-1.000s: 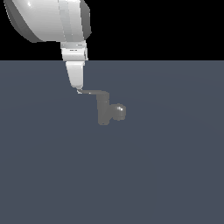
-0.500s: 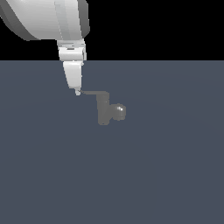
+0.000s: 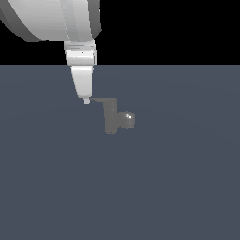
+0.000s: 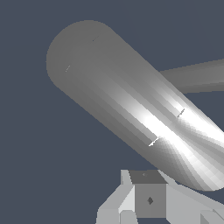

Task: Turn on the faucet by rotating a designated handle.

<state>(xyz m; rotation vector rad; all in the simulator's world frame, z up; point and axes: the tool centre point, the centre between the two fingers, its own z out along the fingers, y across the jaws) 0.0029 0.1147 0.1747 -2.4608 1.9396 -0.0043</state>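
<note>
- We see the slate-blue floor filling the lower part of the exterior view, with flat black above it; its edges run out of frame on three sides.
- We see the white robot arm entering from the upper corner on the exterior view's left, most of its bulk cut off by the frame, so we can follow only its last wide link and the narrowing wrist.
- We find the faucet near the middle of the floor: an upright grey body with a stubby rounded spout pointing toward the exterior view's right. It is dim against the floor and its base is hard to separate from the ground.
- In the wrist view we see a large shaded grey cylinder crossing the picture, with a thinner grey bar behind it; we cannot tell for certain which faucet part each one is.
- We see the handle as a thin grey lever reaching from the top of the body toward the exterior view's left.
- We see the gripper pointing down with its tip at the free end of the handle; at this size we cannot tell whether they touch.
- We cannot tell whether the fingers are parted or together: the exterior view shows one narrow white tip, and the wrist view catches only pale blocky pieces at the frame edge.
</note>
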